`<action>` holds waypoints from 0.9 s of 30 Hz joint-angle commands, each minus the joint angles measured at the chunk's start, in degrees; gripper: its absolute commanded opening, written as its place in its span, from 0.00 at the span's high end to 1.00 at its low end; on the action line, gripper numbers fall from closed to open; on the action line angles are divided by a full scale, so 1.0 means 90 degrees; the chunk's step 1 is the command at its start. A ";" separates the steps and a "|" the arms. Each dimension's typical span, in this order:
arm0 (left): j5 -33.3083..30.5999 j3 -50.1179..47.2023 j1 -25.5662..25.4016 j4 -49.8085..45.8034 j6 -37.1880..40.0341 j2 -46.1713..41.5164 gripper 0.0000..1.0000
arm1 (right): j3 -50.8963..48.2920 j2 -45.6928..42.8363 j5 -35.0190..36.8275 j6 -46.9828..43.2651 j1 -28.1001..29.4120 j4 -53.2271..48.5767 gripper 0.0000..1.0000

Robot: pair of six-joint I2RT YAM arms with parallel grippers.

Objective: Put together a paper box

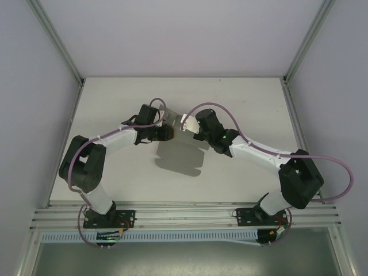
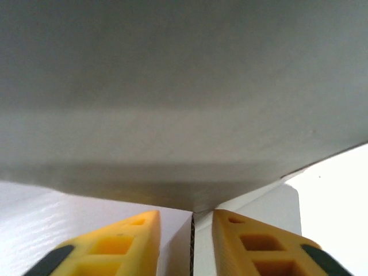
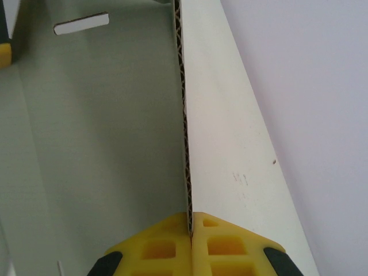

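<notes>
1. The right pincer [image 3: 190, 217] is clamped all the way down. Both yellow fingers [image 3: 155, 247] are squeezed onto the corrugated edge of the paper box [image 3: 103, 126], with no gap on either side of the card.
2. From those fingertips the edge runs straight ahead. Left of it is the grey face of the box with a fold line down it. Far ahead and to the left there's a narrow slot [image 3: 81, 23] cut through the card. Right of the edge the white table top runs off toward the wall.
3. The left pincer [image 2: 186, 215] is open just a crack. A thin card edge stands in the gap, and pale card shows on both sides of it between the fingertips, so the tips aren't pressing on it as far as I can see.
4. Just ahead of and above the left pincer's tips a big grey panel of the box hangs over, pretty blurry. A pale flap sits off to the right of the tips, with table beyond it.
5. In the overhead view the two pincers point at each other with their tips close together. A raised bit of the box sits between them. The rest of the sheet is spread on the table on the near side of both, toward the arm bases, and its near edge is notched.
</notes>
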 commanded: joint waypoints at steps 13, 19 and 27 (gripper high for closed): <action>-0.0047 0.0143 -0.0036 -0.0968 -0.0044 -0.0660 0.66 | 0.0101 0.0158 0.0170 -0.0042 -0.0062 -0.0027 1.00; -0.0127 0.0192 -0.0259 -0.1124 -0.0059 -0.0639 0.83 | 0.0140 0.0149 0.0033 0.0064 -0.0046 -0.0099 1.00; 0.0459 0.0651 -0.0467 -0.0364 -0.0303 0.0027 0.79 | 0.0150 0.0070 -0.0201 0.0294 0.0046 -0.0146 1.00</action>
